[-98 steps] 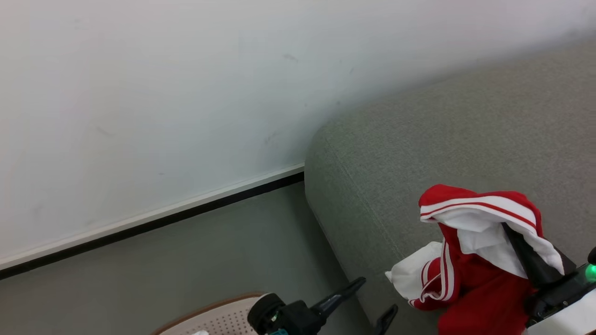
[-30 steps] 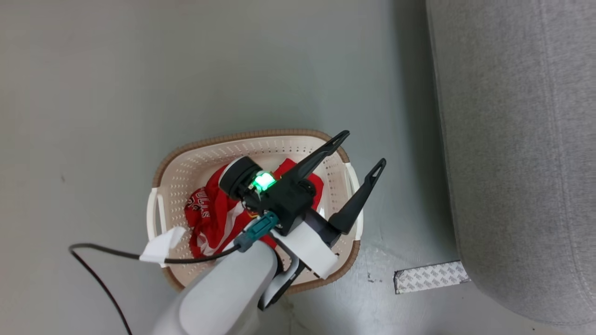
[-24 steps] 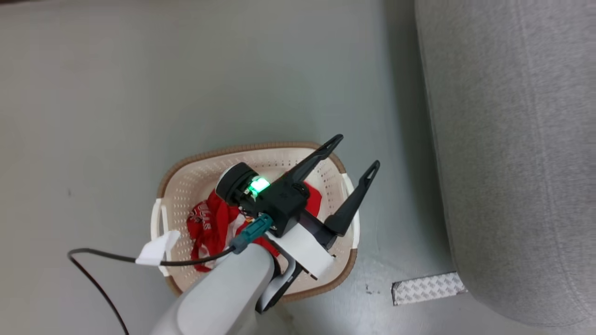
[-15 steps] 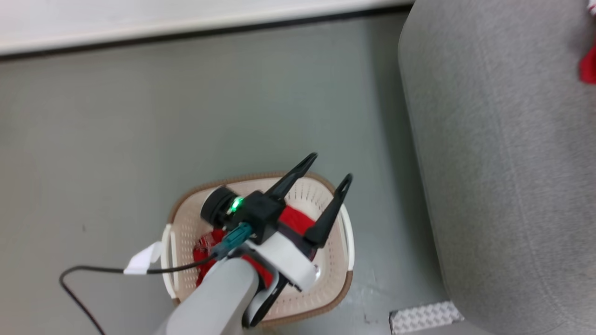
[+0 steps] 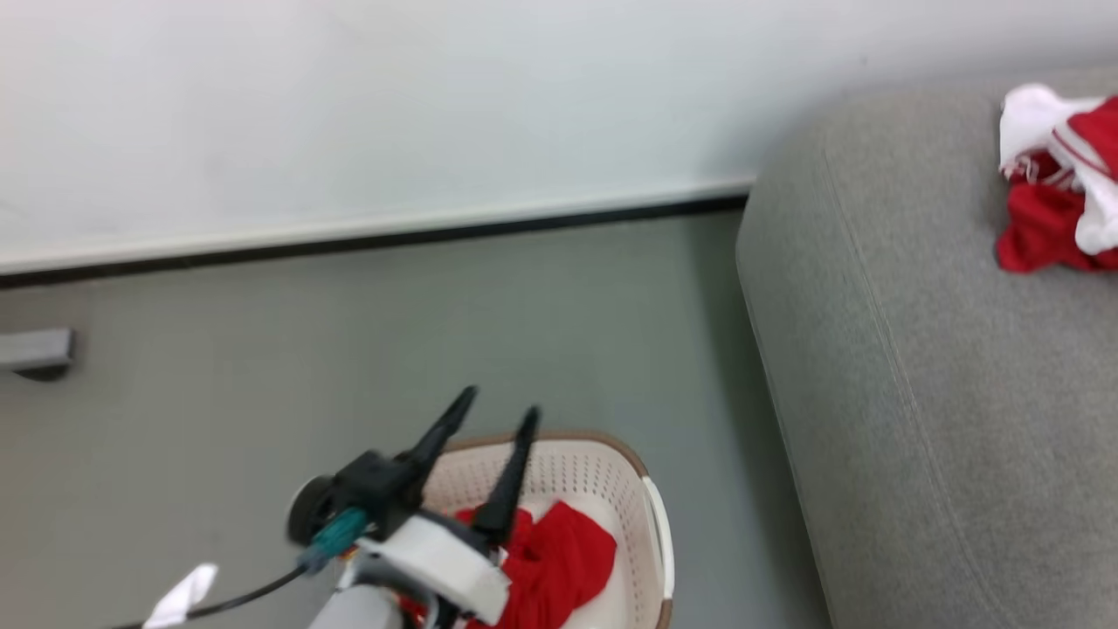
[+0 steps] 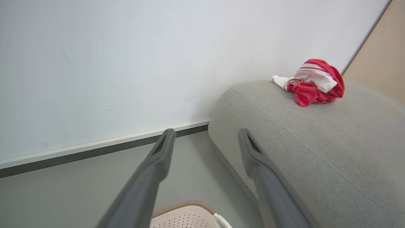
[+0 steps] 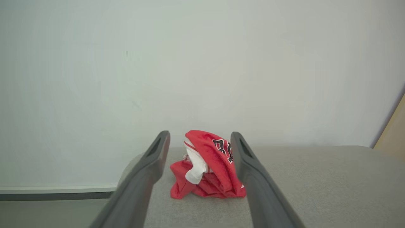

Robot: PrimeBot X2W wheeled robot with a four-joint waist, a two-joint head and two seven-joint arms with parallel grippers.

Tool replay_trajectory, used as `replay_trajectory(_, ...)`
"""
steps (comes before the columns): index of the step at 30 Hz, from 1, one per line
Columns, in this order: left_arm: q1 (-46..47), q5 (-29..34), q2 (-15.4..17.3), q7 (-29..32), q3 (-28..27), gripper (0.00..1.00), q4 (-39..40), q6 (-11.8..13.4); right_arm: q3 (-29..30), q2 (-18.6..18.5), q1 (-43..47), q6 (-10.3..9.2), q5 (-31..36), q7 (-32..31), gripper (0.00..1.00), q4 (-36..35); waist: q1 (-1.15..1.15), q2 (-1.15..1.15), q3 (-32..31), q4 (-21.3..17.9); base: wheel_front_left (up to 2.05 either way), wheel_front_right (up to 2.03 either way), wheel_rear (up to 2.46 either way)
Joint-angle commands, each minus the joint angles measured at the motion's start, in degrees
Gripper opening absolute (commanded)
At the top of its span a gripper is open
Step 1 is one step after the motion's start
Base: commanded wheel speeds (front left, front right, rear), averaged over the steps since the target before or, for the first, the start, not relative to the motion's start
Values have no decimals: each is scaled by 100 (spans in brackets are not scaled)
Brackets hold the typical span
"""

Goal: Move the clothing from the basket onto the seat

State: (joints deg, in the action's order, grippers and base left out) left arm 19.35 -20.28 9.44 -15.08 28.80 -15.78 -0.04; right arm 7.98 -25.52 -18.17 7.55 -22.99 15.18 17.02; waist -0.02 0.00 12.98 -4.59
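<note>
seat [image 5: 926,419]: matt grey woven cloth, stitched seam
clothing [image 7: 215,158]: soft red cloth, crumpled, white trim
basket [image 5: 572,473]: cream perforated plastic, brown rim
floor [image 5: 262,349]: smooth, matt grey
wall [image 5: 349,105]: smooth, matt

A plain white painted wall [image 5: 349,96] takes up the upper part of the head view, and the left wrist view shows a few faint scuff marks on it. Along its foot runs a white skirting strip with a thin black line beneath it [image 5: 349,234], meeting the smooth grey-green floor [image 5: 218,367]. At the far left edge a short grey bar [image 5: 33,349] sits low by the floor over a dark shadow. It is blurred, perhaps a bracket. A flat tan panel [image 6: 384,53] adjoins the wall's right end.
</note>
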Motion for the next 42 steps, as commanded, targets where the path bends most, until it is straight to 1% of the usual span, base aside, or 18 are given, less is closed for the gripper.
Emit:
replay_trajectory(1, -128, 19, 60, -11, -92, 100, 22, 31, 34, 94, 214, -13, 93, -7, 100, -139, 2, 0, -260, 159, 0, 0, 0)
replay_trajectory(3, -340, 55, 83, -10, -285, 100, 34, 82, 103, 357, 613, -13, 193, -5, 100, -527, 2, 0, -390, 204, 0, 0, 0)
replay_trajectory(6, -638, 107, 116, -7, -563, 100, 52, 145, 32, 741, 1094, -13, 363, -6, 100, -942, 2, 0, -561, 260, 0, 0, 0)
replay_trajectory(10, -1046, 220, 53, -8, -923, 100, 124, 206, -145, 1220, 1570, -13, 540, -6, 100, -1268, 2, 0, -825, 353, 0, 0, 0)
replay_trajectory(13, -1348, 313, -58, -8, -1195, 100, 213, 262, -179, 1529, 1893, -13, 658, -6, 100, -1306, 2, 0, -1029, 438, 0, 0, 0)
replay_trajectory(16, -1600, 443, -162, -8, -1469, 100, 285, 290, -156, 1850, 2201, -13, 751, -6, 100, -1169, 2, 0, -1206, 520, 0, 0, 0)
replay_trajectory(20, -1861, 627, -297, -8, -1752, 100, 338, 302, -106, 2108, 2474, -13, 841, -5, 100, -928, 2, 0, -1337, 583, 0, 0, 0)
replay_trajectory(25, -2050, 817, -454, -8, -2004, 100, 277, 227, -133, 2231, 2612, -13, 1066, -5, 100, -613, 2, 0, -1436, 596, 0, 0, 0)
replay_trajectory(29, -2170, 907, -541, -8, -2183, 100, 212, 153, -157, 2257, 2638, -13, 1194, -5, 100, -447, 2, 0, -1507, 563, 0, 0, 0)
replay_trajectory(37, -2250, 1080, -612, -8, -2364, 100, 33, -25, -277, 2264, 2575, -13, 1086, -5, 100, -283, 2, 0, -1588, 538, 0, 0, 0)
replay_trajectory(42, -2231, 1144, -630, -8, -2419, 100, -9, -91, -395, 2262, 2517, -13, 1055, -5, 100, -267, 2, 0, -1614, 566, 0, 0, 0)
